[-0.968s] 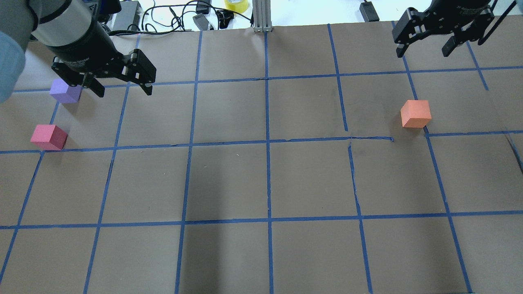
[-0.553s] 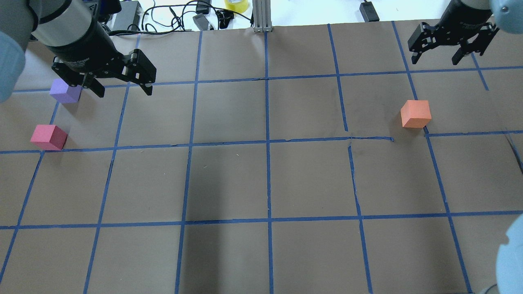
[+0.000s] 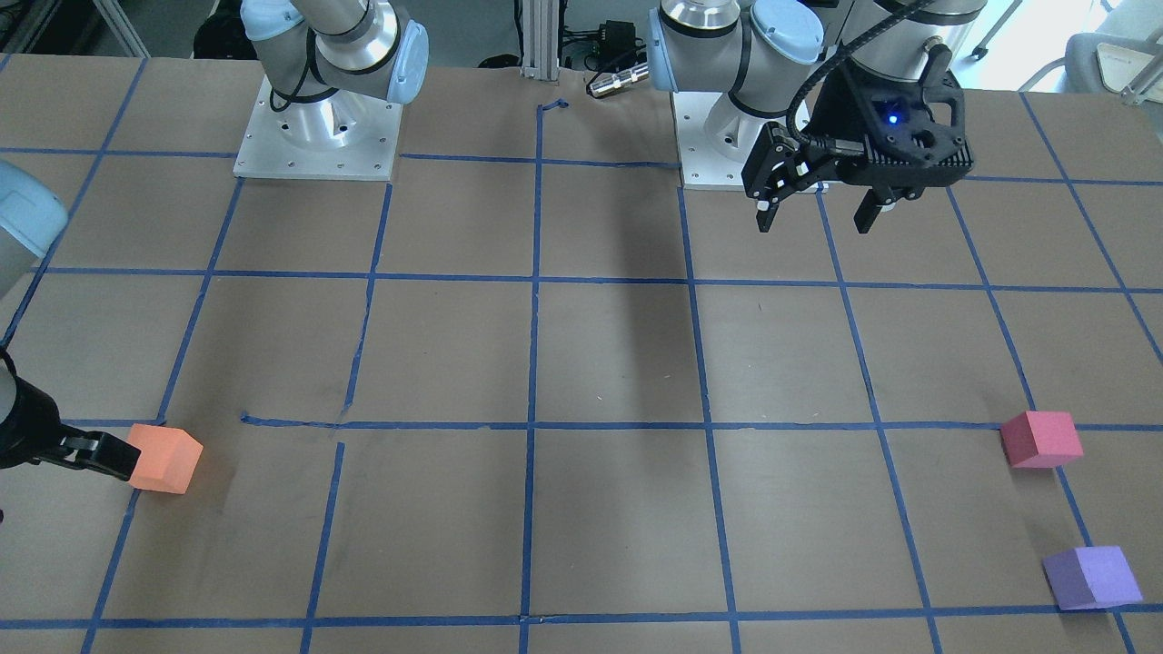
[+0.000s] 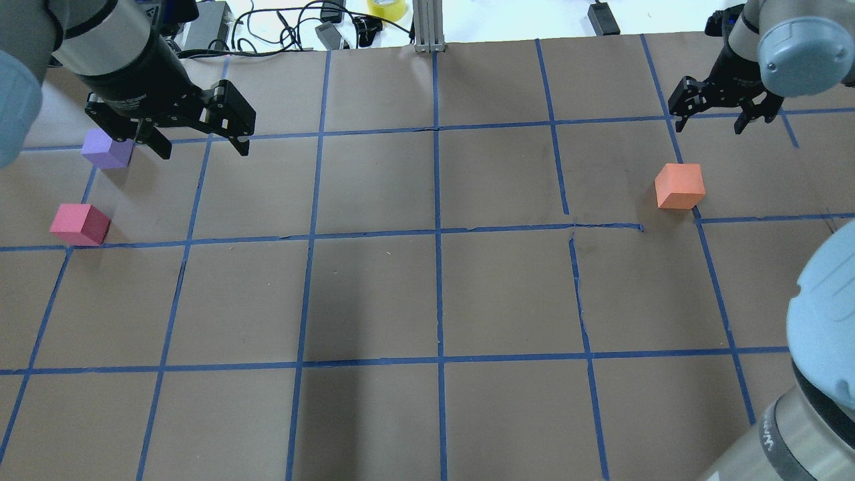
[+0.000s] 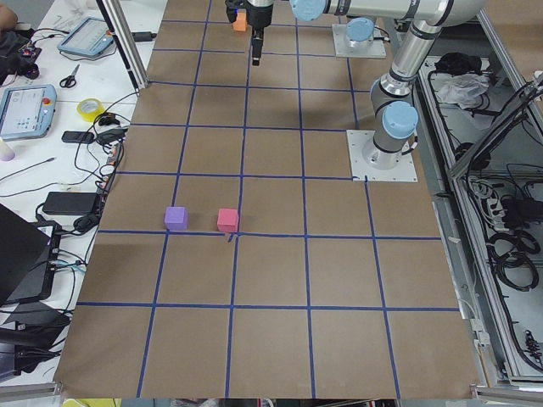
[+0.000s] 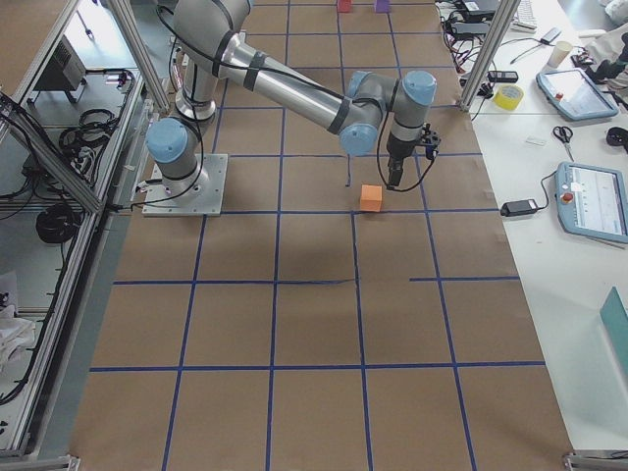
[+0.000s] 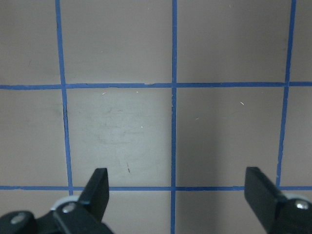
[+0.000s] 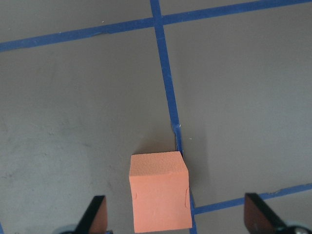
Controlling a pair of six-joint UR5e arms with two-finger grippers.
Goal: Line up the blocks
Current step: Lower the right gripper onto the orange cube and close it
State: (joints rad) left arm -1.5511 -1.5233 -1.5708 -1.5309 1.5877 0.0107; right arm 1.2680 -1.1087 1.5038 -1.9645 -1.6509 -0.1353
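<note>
The orange block (image 4: 679, 186) sits on the brown table's right side. My right gripper (image 4: 709, 125) is open and empty, hovering just past the block on its far side. In the right wrist view the orange block (image 8: 159, 191) lies low between the spread fingers (image 8: 96, 210), untouched. The pinkish-red block (image 4: 80, 224) and purple block (image 4: 105, 148) sit at the far left. My left gripper (image 4: 202, 148) is open and empty, held above the table just right of the purple block. Its wrist view shows only taped table between its fingers (image 7: 97, 187).
Blue tape divides the brown table (image 4: 434, 294) into squares. Cables, a tape roll (image 4: 387, 7) and a metal post (image 4: 427, 27) lie beyond the far edge. My right arm's elbow (image 4: 825, 334) overhangs the near right corner.
My right gripper has come down and toward the orange block, staying open. The left arm and all three blocks have not moved.
</note>
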